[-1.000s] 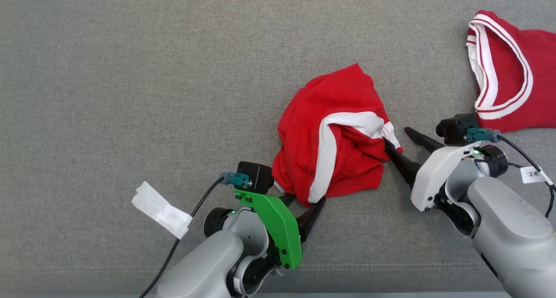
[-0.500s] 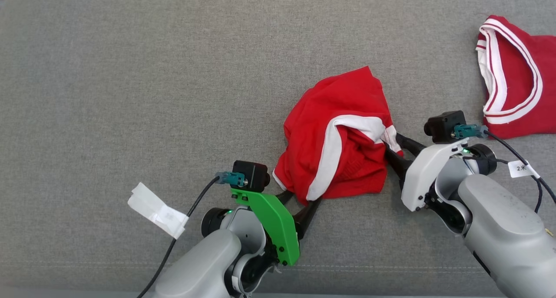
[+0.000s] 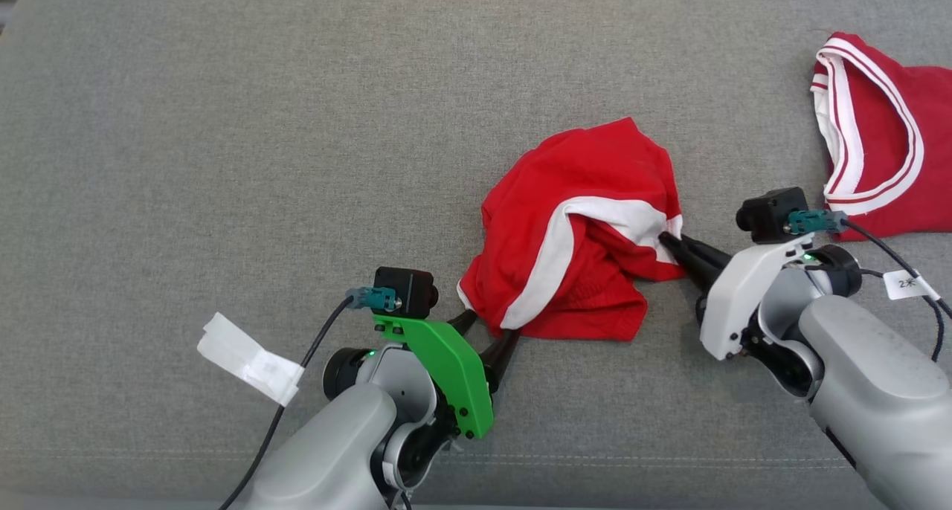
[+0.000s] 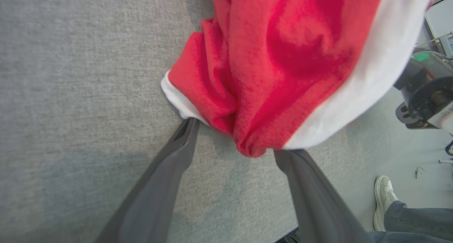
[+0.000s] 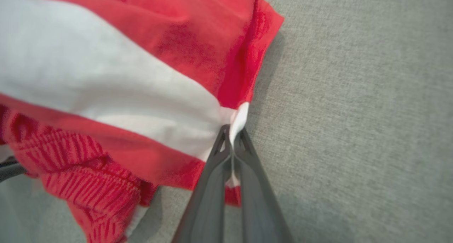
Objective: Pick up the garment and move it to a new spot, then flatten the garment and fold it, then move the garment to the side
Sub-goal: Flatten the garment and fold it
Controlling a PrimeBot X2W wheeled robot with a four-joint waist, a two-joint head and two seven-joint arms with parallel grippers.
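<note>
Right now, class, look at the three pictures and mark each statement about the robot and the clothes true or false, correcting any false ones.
1. The right gripper is shut on the white edge of the crumpled garment. True.
2. The left gripper is clamped shut on the crumpled garment. False: its fingers stand apart, with a bunched corner of the cloth between them.
3. The crumpled garment lies flat and neatly folded. False: it sits in a bunched heap with its white stripe curving across it.
4. A second garment, red with striped trim, lies at the far right of the grey surface. True.
</note>
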